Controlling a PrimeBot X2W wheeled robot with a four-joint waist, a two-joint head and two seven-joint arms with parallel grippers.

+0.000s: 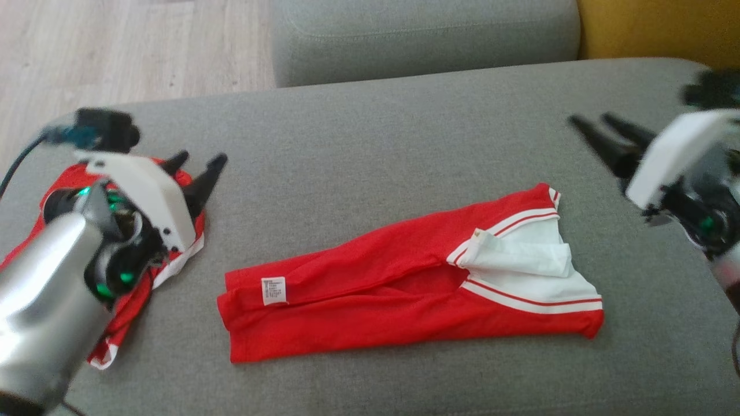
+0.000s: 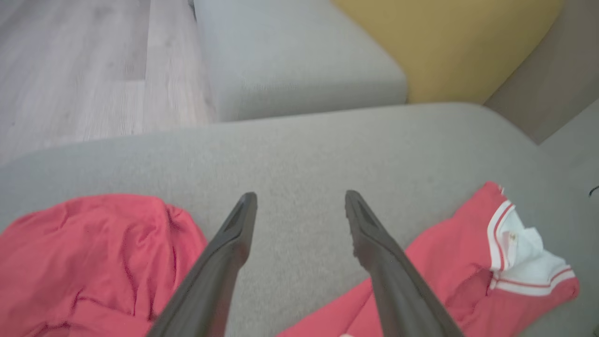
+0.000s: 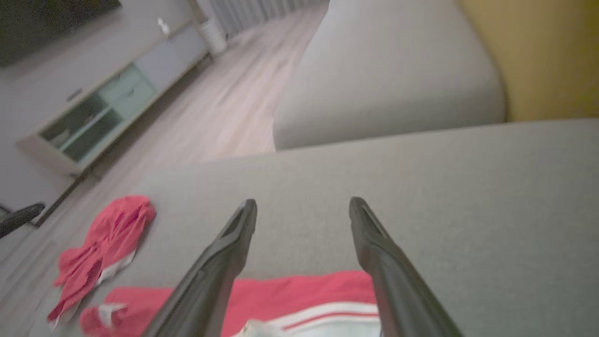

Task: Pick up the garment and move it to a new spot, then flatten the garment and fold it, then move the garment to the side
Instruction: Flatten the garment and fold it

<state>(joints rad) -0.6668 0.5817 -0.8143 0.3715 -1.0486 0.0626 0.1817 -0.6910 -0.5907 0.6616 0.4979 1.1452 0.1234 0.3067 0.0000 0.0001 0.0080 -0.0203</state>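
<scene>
The folded red polo shirt [image 1: 404, 289] lies on the grey sofa [image 1: 370, 144]. The left gripper [image 1: 201, 157] and right gripper [image 1: 589, 118] hover released, empty.

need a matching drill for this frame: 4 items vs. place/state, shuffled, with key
1. flat garment
2. crumpled garment
3. right gripper
4. yellow cushion

A. far right corner, behind the seat
B. left end of the seat, by the left gripper
C. middle of the grey seat, white collar toward the right
D. open, holding nothing

Pairs: 1-C, 2-B, 3-D, 4-A
</scene>
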